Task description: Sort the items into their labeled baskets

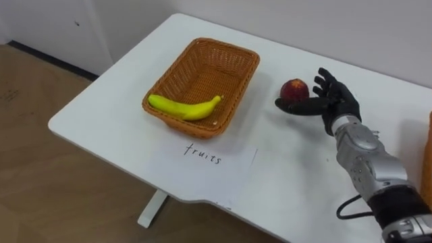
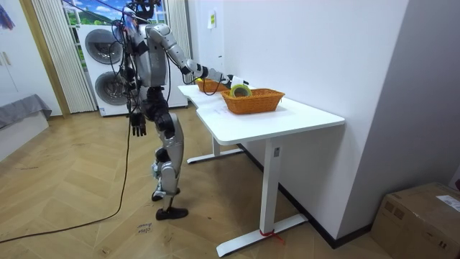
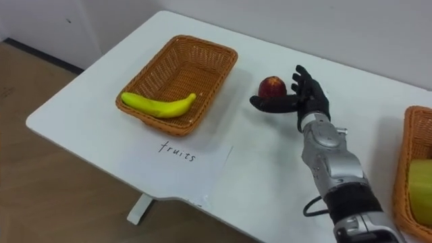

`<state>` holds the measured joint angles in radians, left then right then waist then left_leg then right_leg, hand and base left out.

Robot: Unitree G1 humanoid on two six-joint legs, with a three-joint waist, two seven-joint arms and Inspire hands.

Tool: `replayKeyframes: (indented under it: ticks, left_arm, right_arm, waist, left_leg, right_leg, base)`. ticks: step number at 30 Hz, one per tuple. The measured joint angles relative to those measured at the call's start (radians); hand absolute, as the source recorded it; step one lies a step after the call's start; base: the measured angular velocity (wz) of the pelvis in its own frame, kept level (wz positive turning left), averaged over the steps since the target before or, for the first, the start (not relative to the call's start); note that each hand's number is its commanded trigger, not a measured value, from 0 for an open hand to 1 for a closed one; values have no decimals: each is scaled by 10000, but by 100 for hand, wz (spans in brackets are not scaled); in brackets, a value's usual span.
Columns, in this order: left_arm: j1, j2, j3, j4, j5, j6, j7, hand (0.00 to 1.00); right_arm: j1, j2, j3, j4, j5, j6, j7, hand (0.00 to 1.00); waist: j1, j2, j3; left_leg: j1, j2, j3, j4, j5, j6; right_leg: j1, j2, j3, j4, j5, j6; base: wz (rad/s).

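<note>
A red apple (image 1: 294,88) rests on the white table (image 1: 101,118), right of a wicker basket (image 1: 209,67). A yellow banana (image 1: 183,107) lies along that basket's near side. My right hand (image 1: 332,100) is open beside the apple, with its thumb stretched out in front of the fruit and its fingers spread behind and to the right. In the room view my left hand (image 2: 138,124) hangs at my side. I stand at the table's end near the washing machines.
A paper label (image 1: 209,156) lies in front of the fruit basket near the table edge. A second wicker basket (image 3: 413,169) at the far right holds a yellow-green object (image 3: 422,189). Wooden floor lies beyond the table's left and near edges.
</note>
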<state>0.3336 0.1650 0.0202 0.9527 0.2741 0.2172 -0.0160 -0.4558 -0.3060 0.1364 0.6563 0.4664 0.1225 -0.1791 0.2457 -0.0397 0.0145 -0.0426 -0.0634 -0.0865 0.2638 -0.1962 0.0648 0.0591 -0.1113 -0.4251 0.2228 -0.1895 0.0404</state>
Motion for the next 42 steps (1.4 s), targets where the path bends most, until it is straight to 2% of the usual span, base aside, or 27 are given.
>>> replayKeyframes:
  ticks: [8,12,17,22,27,33,36,37,38,42]
  left_arm:
    - [-56,7,-160,161,-75,-60,64,0]
    - [-139,12,-178,189,-98,-54,67,0]
    - [-532,33,-385,229,-102,-87,55,0]
    - [-622,51,-769,315,-280,-89,52,0]
    - [-755,49,-806,551,-314,-185,41,0]
    - [-1132,58,-808,874,-641,-510,66,0]
    - [-1279,57,-808,879,-691,-564,37,0]
    - [-1396,86,-865,887,-700,-568,48,0]
    - [-1492,136,-1002,896,-705,-571,58,0]
    - [-1662,153,-1175,906,-707,-588,65,0]
  right_arm:
    - [-26,-112,-10,173,22,-240,-29,0]
    - [-424,-120,-9,787,367,-352,-48,0]
    - [-1296,-152,-10,1709,220,-420,-21,0]
    - [-1466,-162,-10,1945,217,-598,-22,0]
    - [-1507,-202,-9,1944,-26,-694,46,0]
    - [-1520,-260,-7,1972,-134,-793,45,0]
    - [-1783,-315,-5,2103,-485,-797,33,0]
    - [-2035,-366,40,2344,-608,-798,-27,0]
    - [-2283,-405,159,2629,-641,-800,-75,0]
    - [-2527,-497,382,2866,-890,-801,-191,0]
  waist:
    - [28,106,44]
    - [59,94,16]
    - [43,75,-2]
    - [47,55,-5]
    - [66,39,6]
    - [86,-54,67]
    - [93,-58,72]
    - [105,-71,94]
    - [128,-88,148]
    - [264,-189,203]
  left_leg:
    - [-183,4,10,63,-9,5]
    - [-285,30,55,77,-6,4]
    - [-759,81,180,287,6,5]
    - [-947,143,261,341,5,3]
    - [-1082,169,307,381,9,-5]
    - [-1251,157,268,480,7,-4]
    - [-1520,169,270,605,8,-4]
    - [-1624,172,279,657,12,-7]
    - [-1658,178,291,687,15,-9]
    - [-1818,188,306,762,14,-9]
  right_leg:
    - [-104,4,-10,17,14,0]
    - [-299,-8,84,157,18,-8]
    - [-735,40,146,193,134,-83]
    - [-936,73,169,198,186,-120]
    - [-1139,64,266,353,188,-126]
    - [-1236,69,286,371,190,-129]
    - [-1515,73,382,463,197,-141]
    - [-1671,67,413,551,202,-150]
    - [-1699,70,423,554,212,-165]
    - [-1854,74,439,602,225,-186]
  base:
    - [0]
    - [-6]
    - [-6]
    - [-6]
    - [-2]
    - [2]
    - [-5]
    - [-5]
    - [-3]
    - [0]
